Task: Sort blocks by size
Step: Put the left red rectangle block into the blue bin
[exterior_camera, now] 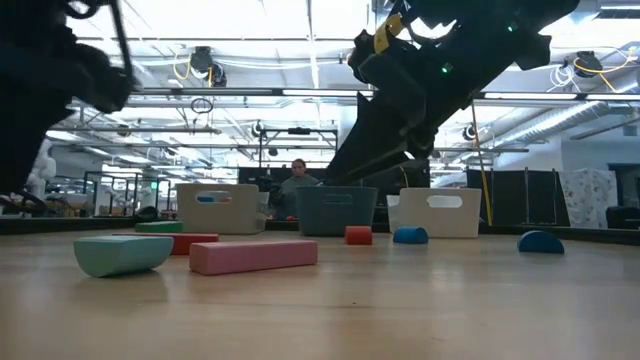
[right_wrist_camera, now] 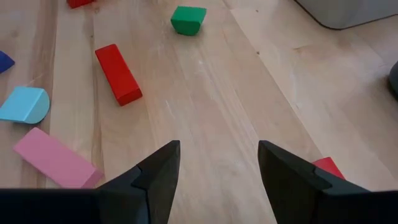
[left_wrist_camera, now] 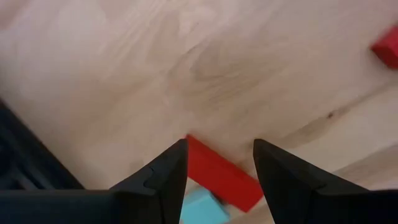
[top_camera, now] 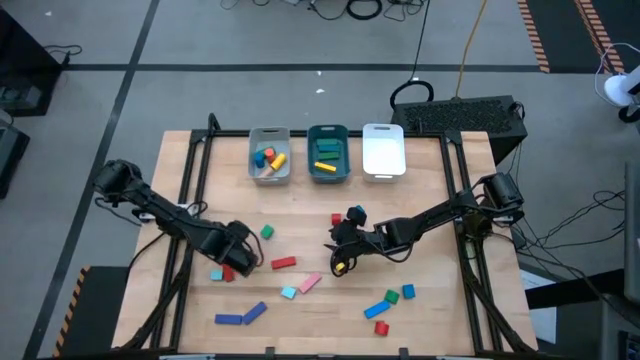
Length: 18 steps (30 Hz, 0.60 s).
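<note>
I see the left gripper [top_camera: 238, 262] low over the table's [top_camera: 430, 310] left part, fingers spread, nothing clamped. A red block [left_wrist_camera: 221, 174] lies between the fingers [left_wrist_camera: 165, 177] in its wrist view, with a cyan block [left_wrist_camera: 202, 208] just beside it.

Right gripper [top_camera: 338, 248] hangs mid-table, jaws wide and empty; bare wood shows between its fingers [right_wrist_camera: 155, 171]. Ahead of it in its wrist view: a red bar [right_wrist_camera: 118, 73], a green block [right_wrist_camera: 188, 19], a cyan half-round [right_wrist_camera: 25, 104], a pink bar [right_wrist_camera: 56, 158]. A small red cube [right_wrist_camera: 328, 168] sits near one finger.

Blocks are scattered over the near half of the table: blue bars [top_camera: 242, 316] front left, a blue, green and red cluster [top_camera: 388, 302] front right.

Three trays stand at the far edge. The grey tray [top_camera: 252, 160] holds several small blocks, the teal tray [top_camera: 312, 165] green blocks and a yellow one. I can see nothing in the white tray [top_camera: 383, 152].
</note>
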Tool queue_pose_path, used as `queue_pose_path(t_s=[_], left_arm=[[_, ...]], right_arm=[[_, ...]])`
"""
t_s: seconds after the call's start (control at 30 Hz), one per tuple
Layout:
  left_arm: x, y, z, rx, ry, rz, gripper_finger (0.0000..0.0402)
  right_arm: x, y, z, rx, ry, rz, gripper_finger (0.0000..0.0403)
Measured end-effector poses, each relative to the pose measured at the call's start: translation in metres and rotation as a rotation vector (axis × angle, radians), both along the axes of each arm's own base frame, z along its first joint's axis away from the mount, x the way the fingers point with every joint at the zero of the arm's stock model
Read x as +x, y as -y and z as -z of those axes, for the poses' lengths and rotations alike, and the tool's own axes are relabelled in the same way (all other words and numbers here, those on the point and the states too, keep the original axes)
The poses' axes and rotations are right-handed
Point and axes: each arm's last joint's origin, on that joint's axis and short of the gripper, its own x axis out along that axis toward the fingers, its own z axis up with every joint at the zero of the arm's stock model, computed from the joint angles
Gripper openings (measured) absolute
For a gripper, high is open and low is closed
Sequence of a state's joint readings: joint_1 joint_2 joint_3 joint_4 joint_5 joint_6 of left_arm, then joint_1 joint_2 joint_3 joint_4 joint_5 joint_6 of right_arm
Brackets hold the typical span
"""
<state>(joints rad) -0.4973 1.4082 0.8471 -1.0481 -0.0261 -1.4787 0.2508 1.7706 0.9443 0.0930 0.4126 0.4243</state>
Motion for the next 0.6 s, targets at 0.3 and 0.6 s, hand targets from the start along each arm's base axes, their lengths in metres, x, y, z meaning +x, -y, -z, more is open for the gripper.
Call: queue_pose_path(t_s=[0.3, 0.6], left_arm=[[-0.006, 0.012, 0.0, 0.013, 0.029, -0.319, 0.0183], [-0.009, 0.025, 0.011, 0.018, -0.028, -0.5, 0.0183]], right_arm=[[-0.005, -0.01, 0.003, -0.014, -0.045, -0.032, 0.0201], [-0.01, -0.02, 0.005, -0.036, -0.077, -0.076, 0.0201]])
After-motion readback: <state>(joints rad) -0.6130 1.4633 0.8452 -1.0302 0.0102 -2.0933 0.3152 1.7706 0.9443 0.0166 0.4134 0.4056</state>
